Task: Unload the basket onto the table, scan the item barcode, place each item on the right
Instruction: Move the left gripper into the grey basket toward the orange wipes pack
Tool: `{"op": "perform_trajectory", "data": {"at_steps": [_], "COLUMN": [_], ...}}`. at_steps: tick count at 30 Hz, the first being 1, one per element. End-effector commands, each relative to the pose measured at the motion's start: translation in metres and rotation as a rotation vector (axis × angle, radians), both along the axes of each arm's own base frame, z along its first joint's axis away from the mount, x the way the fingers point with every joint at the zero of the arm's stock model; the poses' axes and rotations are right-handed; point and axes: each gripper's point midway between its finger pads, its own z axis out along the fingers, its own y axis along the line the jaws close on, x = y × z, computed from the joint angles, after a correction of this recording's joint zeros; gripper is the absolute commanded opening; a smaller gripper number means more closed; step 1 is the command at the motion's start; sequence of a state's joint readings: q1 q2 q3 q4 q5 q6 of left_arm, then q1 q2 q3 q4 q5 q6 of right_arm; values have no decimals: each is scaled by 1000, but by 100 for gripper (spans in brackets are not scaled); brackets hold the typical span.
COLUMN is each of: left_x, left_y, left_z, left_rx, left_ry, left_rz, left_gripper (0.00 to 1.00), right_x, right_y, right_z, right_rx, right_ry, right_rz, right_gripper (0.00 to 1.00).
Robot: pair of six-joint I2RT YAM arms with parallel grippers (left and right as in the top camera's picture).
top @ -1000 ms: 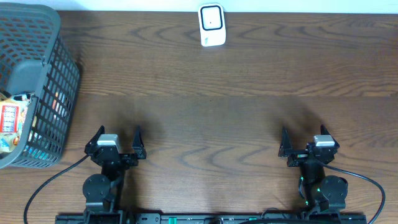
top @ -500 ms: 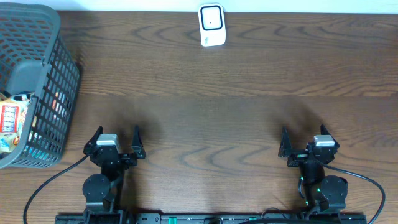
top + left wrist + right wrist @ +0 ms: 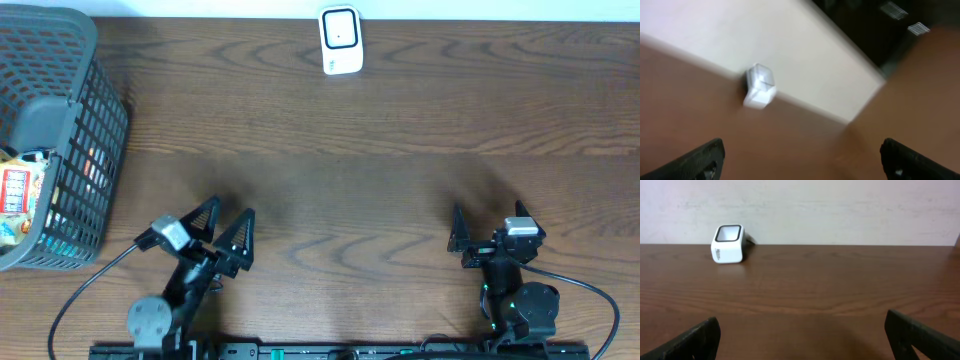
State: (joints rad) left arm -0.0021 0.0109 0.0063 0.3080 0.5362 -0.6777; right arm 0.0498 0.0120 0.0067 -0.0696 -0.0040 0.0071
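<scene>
A white barcode scanner stands at the table's far edge, also seen as a blur in the left wrist view and sharply in the right wrist view. Colourful packaged items lie in the grey mesh basket at the far left, mostly hidden by its wall. My left gripper is open and empty near the front left, turned towards the right. Its dark fingertips frame bare table. At the front right my right gripper is open and empty, facing the scanner.
Brown wooden table stretches between the grippers and the scanner. A pale wall runs behind the far edge. Cables trail from both arm bases along the front edge.
The left arm has swung and twisted to the right, so its wrist view is tilted and blurred. The right arm and the scanner have stayed put.
</scene>
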Motion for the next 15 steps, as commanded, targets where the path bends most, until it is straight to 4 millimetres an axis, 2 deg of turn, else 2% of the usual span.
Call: {"op": "perform_trajectory", "data": {"at_steps": [1, 9, 15], "left_x": [-13, -34, -42], "left_y": [-9, 15, 18], "left_z": [25, 116, 186], "left_rx": [-51, -85, 42], "left_ry": [-74, -294, -420], "left_rz": [-73, 70, 146], "left_gripper": [98, 97, 98], "right_x": [0, 0, 0], "right_y": [-1, -1, -1], "right_z": [-1, -1, -1], "right_rx": [-4, -4, -4], "right_ry": [1, 1, 1], "right_rz": [-5, -4, -5], "right_gripper": [99, 99, 99]}}
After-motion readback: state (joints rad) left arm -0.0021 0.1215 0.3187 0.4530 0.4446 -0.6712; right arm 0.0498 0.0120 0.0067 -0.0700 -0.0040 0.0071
